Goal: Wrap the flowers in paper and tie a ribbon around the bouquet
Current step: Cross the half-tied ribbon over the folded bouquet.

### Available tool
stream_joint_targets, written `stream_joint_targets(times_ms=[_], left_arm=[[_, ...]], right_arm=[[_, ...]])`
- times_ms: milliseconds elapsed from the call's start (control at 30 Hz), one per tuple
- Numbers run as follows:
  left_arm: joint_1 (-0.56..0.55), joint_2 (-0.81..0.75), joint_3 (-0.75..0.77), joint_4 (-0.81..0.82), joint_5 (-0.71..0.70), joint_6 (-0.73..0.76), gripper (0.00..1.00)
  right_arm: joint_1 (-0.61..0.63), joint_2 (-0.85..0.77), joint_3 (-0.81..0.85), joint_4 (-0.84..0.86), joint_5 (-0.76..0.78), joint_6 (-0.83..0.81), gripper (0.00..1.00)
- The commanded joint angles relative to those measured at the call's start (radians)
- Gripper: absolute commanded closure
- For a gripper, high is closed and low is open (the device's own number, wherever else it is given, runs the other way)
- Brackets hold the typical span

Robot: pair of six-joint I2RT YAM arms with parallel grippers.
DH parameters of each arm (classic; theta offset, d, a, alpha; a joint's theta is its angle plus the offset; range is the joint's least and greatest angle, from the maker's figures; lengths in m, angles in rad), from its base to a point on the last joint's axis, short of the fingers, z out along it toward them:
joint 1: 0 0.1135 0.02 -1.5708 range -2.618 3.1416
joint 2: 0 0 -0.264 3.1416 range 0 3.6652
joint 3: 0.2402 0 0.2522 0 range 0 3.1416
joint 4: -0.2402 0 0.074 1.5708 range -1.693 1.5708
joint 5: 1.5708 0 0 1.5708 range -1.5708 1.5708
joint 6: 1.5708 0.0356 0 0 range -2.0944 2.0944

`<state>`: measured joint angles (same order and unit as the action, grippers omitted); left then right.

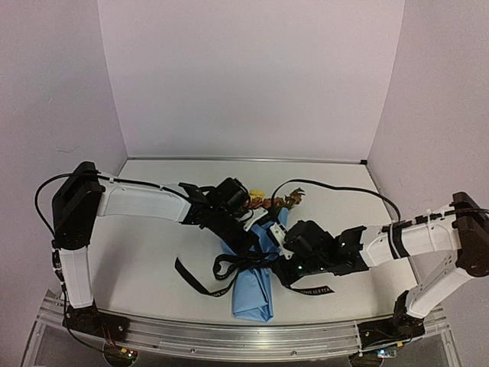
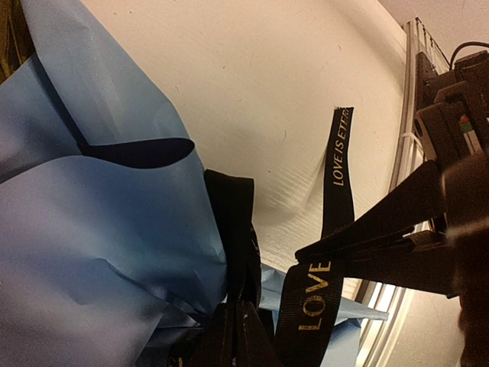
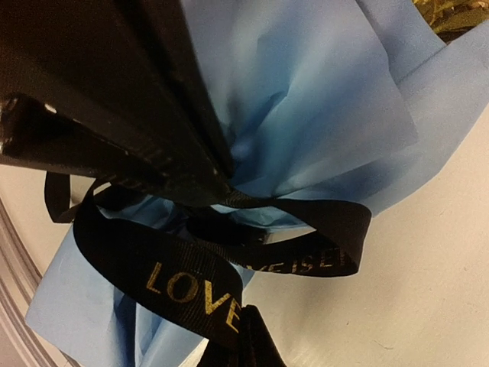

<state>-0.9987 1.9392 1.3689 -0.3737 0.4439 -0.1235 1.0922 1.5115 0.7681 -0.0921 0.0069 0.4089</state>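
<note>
Right gripper sat nearest the arm bases, its fingers pressed together with the tips against the ribbon, where the black band lettered "LOVE" crossed the gathered neck of the paper. Whether the band lay between those tips could not be told. In the overhead view the light blue cone ran from there toward 6 o'clock, its point close to the near edge of the table. One loose ribbon tail lay at the cone's 3 o'clock and another at its 9 o'clock. Slightly farther off, the left gripper reached in from 9 o'clock, its fingers clamped on a ribbon strand just beside the wrap, with the ribbon past them doubling back in a loop. Farthest, at the cone's 12 o'clock, the flowers showed yellow and rust at the paper's open mouth. The step in hand looked like drawing the tie snug. It would go best with both strands pulled low and level, straight out toward 3 and 9 o'clock, so the loop stayed on the neck rather than sliding toward the point. The pull should be gentle enough not to tear or crush the paper.
</note>
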Motion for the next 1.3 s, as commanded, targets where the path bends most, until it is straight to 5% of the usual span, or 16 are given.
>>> stream_joint_targets(times_ms=[0,1267], left_arm=[[-0.006,-0.008,0.029,-0.006,-0.011,0.004,0.99],[-0.006,-0.223,-0.119,0.152,-0.052,-0.116,1.0]], right_arm=[[-0.018,0.017,0.025,0.014,-0.015,0.073,1.0],[-0.124,0.205,0.108,0.295,-0.177,0.237,1.0]])
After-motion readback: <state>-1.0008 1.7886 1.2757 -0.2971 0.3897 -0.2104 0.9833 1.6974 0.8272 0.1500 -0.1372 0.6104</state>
